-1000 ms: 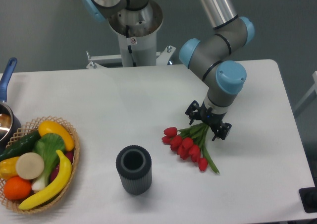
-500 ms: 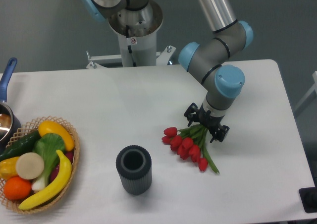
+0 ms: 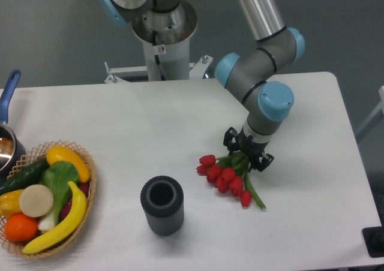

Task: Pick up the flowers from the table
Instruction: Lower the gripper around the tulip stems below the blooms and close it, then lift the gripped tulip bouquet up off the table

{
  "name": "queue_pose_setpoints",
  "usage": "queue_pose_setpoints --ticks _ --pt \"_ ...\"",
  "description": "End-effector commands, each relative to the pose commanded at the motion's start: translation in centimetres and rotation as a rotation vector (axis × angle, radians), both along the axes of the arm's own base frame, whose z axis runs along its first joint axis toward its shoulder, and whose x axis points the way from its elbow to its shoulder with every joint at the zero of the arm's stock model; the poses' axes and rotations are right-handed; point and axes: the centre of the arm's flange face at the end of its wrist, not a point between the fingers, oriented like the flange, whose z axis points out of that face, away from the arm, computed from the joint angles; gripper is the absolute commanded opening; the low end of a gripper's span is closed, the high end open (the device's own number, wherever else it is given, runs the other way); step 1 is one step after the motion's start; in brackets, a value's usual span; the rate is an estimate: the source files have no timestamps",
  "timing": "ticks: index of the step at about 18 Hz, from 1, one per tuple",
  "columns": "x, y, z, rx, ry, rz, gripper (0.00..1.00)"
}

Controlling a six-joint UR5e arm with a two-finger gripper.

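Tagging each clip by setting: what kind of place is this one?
Probably a robotics lab or test bench: a plain white table carries staged props, namely red flowers, a basket of toy produce and a dark ribbed cylinder, against bare grey walls.

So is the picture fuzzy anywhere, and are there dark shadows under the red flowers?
In the fixed camera view the light is soft and even: the bunch of red tulips with green stems throws only a faint shadow on the white table, and nothing glares. The whole picture is slightly soft, so the black two-finger gripper over the stems looks a bit smudgy, as does the dark ribbed cylinder cup.
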Motion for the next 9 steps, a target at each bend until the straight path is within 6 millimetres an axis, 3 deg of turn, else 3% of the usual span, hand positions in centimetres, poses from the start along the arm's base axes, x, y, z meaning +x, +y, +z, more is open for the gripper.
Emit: queue_pose_setpoints --ticks 6,9 --pt "-0.3 0.1 0.7 0.006 0.012 0.003 0.48" --pt "-0.6 0.1 1.1 0.01 0.021 0.003 0.46"
